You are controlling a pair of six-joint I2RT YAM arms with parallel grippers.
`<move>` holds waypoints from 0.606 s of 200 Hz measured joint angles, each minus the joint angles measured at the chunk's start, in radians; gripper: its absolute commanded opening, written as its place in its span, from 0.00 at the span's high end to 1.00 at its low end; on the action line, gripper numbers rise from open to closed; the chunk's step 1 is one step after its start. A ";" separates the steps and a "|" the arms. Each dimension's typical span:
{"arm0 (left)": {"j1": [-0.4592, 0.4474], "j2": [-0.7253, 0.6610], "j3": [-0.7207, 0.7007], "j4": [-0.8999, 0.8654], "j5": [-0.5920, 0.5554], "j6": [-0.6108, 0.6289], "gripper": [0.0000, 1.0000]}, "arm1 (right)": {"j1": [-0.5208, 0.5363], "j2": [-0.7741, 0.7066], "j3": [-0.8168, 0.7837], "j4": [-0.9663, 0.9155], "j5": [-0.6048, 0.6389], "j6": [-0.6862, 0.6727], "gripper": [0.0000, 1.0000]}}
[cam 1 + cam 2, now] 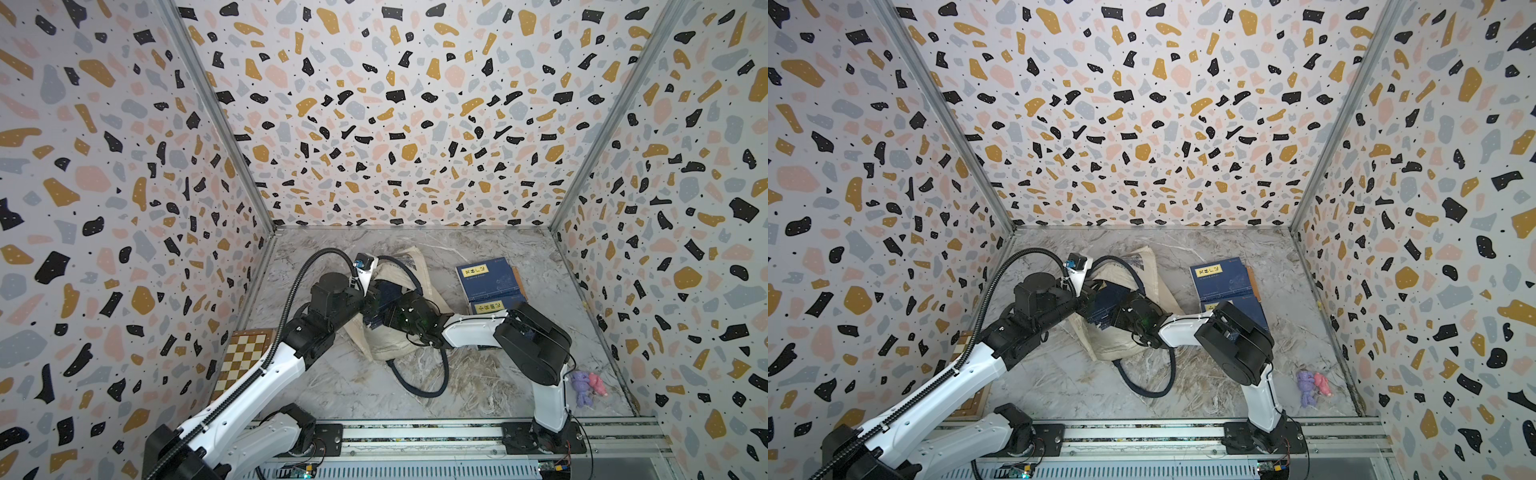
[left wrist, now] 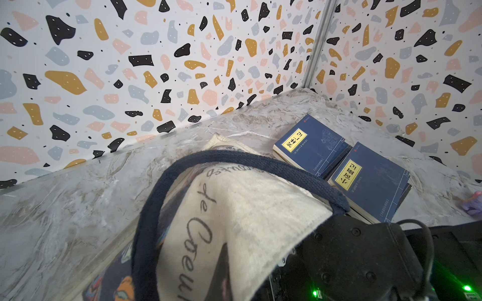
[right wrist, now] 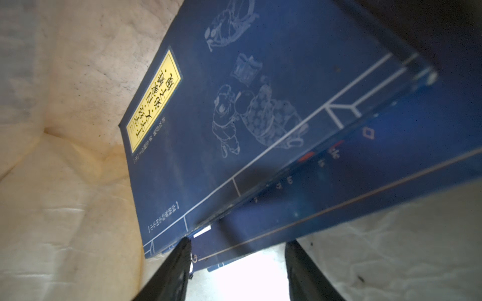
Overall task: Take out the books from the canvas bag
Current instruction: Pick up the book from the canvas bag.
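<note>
The canvas bag (image 1: 388,343), cream with navy handles and script text, lies on the table (image 1: 478,386) in the centre of both top views. The left hand (image 1: 371,293) is closed on the cloth at its mouth. Inside the bag, the right wrist view shows navy-blue books (image 3: 234,117); the upper one has a yellow title label and white line drawings. The right hand (image 3: 238,243) has its fingers apart, just at their edge. Two more navy books (image 1: 486,282) lie flat right of centre.
</note>
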 measured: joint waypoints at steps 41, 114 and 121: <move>-0.004 0.000 0.000 0.001 0.000 0.004 1.00 | -0.005 -0.002 -0.074 0.111 0.008 0.026 0.48; -0.006 0.000 -0.002 0.003 0.001 0.005 1.00 | -0.022 -0.002 -0.105 0.210 0.006 0.095 0.56; -0.007 -0.001 -0.002 0.004 0.005 0.005 1.00 | -0.022 -0.002 -0.105 0.219 0.006 0.098 0.56</move>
